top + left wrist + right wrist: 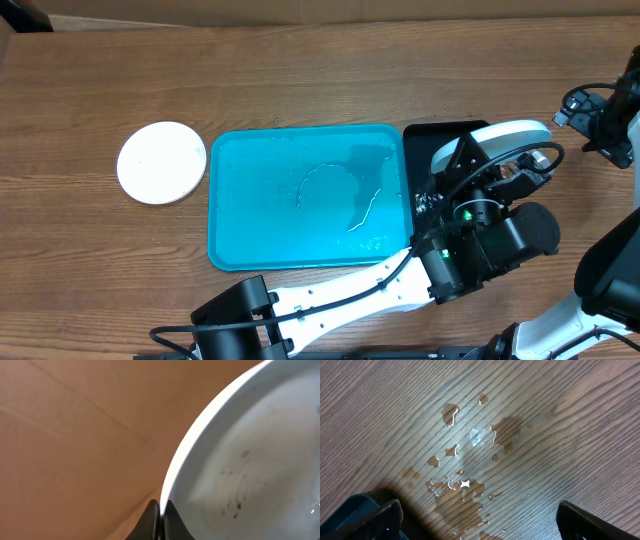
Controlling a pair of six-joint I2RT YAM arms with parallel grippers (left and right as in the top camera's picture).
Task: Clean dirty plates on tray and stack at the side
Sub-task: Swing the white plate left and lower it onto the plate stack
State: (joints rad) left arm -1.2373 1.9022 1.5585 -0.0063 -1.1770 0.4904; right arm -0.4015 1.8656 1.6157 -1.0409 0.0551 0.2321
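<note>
Left claw: is clenching on the rim of the held plate, with its two dark fingers pinching the pale edge from either side.
Held plate: is being carried tilted on edge, off the tray; the overhead view is showing it over the right end of the black tray. Whether it is white or light blue cannot be told.
Smears: small dark specks are dotting the held plate's inner face near the gripped rim.
Right claw: is hanging released, jaws spread wide, grasping nothing, above the wet counter.
Puddle: droplets and a larger pool are lying on the wood beneath the right claw.
Tray: turquoise, is lying at mid-counter, with streaks of water glistening on its floor.
White plate: is lying flat on the counter just left of the tray, apart from it.
Black tray: is lying against the tray's right side, partly hidden by the left arm.
Counter: brown wood grain is carrying all items.
</note>
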